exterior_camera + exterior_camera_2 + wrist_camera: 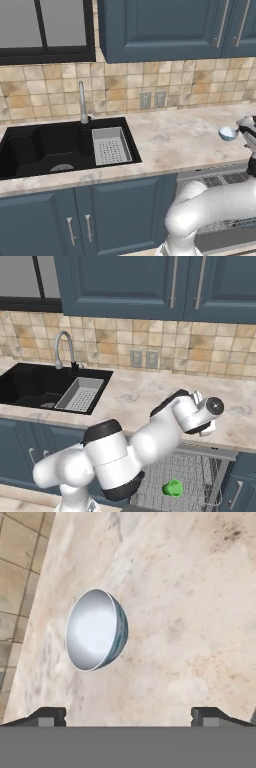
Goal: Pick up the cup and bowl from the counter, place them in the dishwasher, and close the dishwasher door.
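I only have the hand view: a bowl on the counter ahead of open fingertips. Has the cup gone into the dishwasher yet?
Observer: Yes. The green cup lies on the dishwasher rack, seen from the right base view.
Operator: Is the door shut?
Observer: No, the dishwasher is open, its rack exposed below the counter.
Operator: Where does the bowl sit relative to the sink?
Observer: The bowl is far to the right of the sink, above the dishwasher, with the gripper open and not touching it.
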